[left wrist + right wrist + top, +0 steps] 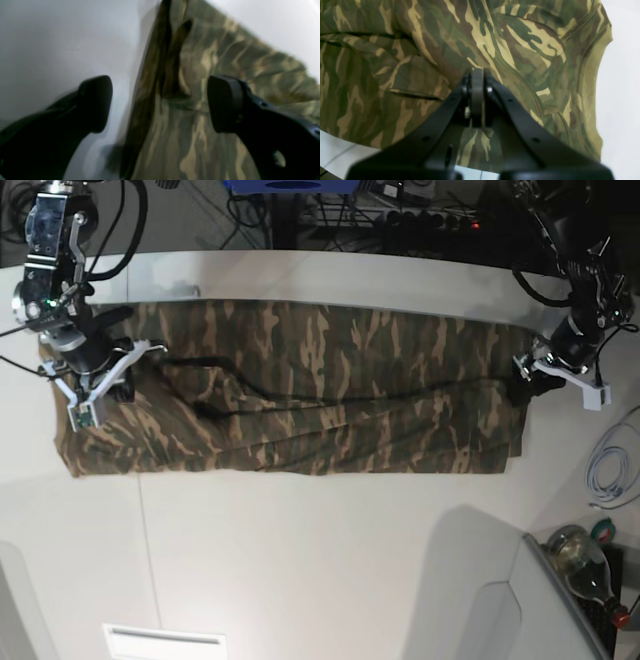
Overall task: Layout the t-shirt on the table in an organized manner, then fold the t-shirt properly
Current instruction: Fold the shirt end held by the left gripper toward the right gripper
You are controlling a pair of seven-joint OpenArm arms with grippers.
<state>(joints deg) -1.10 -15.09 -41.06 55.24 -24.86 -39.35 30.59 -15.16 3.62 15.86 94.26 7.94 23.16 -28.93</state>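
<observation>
The soft camouflage-patterned cloth t-shirt (300, 390) is seen stretched in a long band across the white tabletop (300, 560), from 9 to 3 o'clock. One lengthwise fold appears made, though wrinkles blur this; crosswise folds are left. The left gripper (160, 103) is held with fingers apart over the shirt's edge; the right gripper (477, 75) is pressed together, apparently on cloth.

The left wrist view was soft and motion-blurred, the right wrist view sharper, while overhead light left pale glare and broad grey shadows on the table (300, 560)
</observation>
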